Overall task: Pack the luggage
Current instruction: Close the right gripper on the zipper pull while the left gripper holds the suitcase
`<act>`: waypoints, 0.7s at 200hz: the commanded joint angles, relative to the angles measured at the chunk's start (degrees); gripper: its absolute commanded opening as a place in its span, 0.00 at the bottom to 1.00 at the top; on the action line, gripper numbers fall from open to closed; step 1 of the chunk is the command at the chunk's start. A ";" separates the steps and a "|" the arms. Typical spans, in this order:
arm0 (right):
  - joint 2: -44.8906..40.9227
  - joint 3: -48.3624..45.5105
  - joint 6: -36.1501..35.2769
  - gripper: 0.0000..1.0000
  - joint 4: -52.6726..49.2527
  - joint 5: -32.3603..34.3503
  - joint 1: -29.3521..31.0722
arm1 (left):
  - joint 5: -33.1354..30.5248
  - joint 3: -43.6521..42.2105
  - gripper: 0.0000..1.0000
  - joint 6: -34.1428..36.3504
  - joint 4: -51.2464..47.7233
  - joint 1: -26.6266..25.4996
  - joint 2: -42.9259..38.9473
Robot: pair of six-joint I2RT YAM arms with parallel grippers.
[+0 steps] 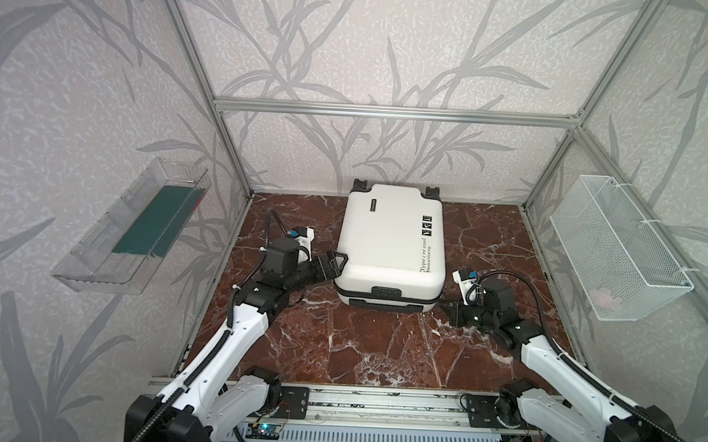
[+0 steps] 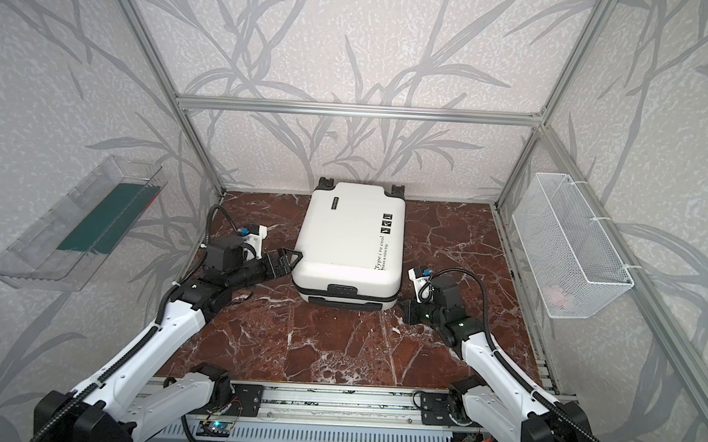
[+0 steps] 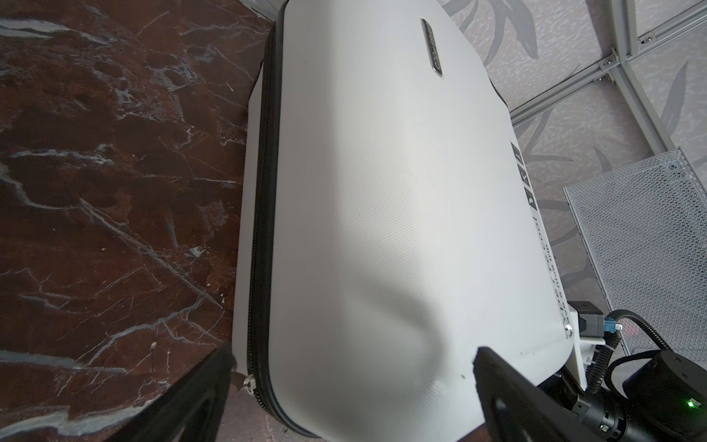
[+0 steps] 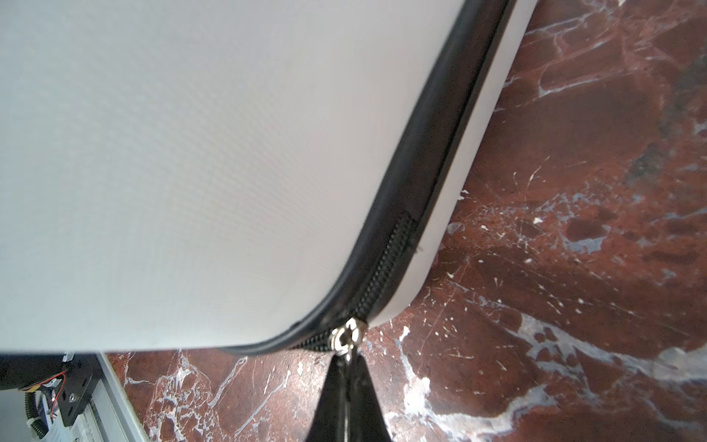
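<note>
White hard shell, shut and lying flat: the luggage (image 1: 391, 240) (image 2: 349, 238) sits toward twelve o'clock on the red-brown marble tabletop (image 1: 379, 348). Its black wheels point to twelve and its carry handle faces six. Nothing of the inside shows.

At the case's eight o'clock corner, the left gripper (image 1: 333, 266) (image 3: 354, 356) stands spread wide. In both top views only its upper finger is clear, lying against the shell, while the lower one is lost beside the case. The left wrist view cuts both fingers off at the frame edge, one on either side of the shell corner, and they clasp nothing.

At the five o'clock corner, the right gripper (image 1: 443, 303) (image 4: 346, 369) is largely hidden behind its own wrist in both top views. Its wrist view shows the black fingers pressed together, pinching the tab of the silver zipper pull (image 4: 348, 338) where the black zipper rounds the corner. The tab itself is buried between the fingers. The zipper teeth blur out further along the seam.

A clear plastic bin (image 1: 135, 227) hangs on the wall at nine o'clock and holds something flat and dark green (image 1: 157, 220). A white wire basket (image 1: 617, 248) hangs at three o'clock. Through its mesh shows a pale pink shape (image 1: 604, 299), too faint to identify.
</note>
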 commanded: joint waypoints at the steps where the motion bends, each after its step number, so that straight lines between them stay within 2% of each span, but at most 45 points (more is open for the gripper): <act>1: -1.06 -0.96 0.82 0.00 0.19 0.51 -0.04 | 0.54 -0.02 0.99 0.12 0.54 -0.08 0.15; 35: -0.28 -0.46 0.93 0.00 0.71 -0.62 -0.09 | 3.24 0.16 0.99 -0.02 -1.77 -0.19 -0.86; 68: -0.09 -0.35 1.20 0.00 0.98 -0.67 0.12 | 3.87 -1.71 0.99 -0.35 -5.64 -1.63 -5.30; 110: 1.03 -0.17 1.06 0.00 1.19 -0.17 0.83 | 0.42 -5.79 0.99 -3.79 -5.70 -6.51 -9.72; 140: 0.64 -0.09 0.81 0.00 0.43 0.43 1.60 | -1.13 -6.80 0.99 -4.50 -3.31 -8.16 -8.66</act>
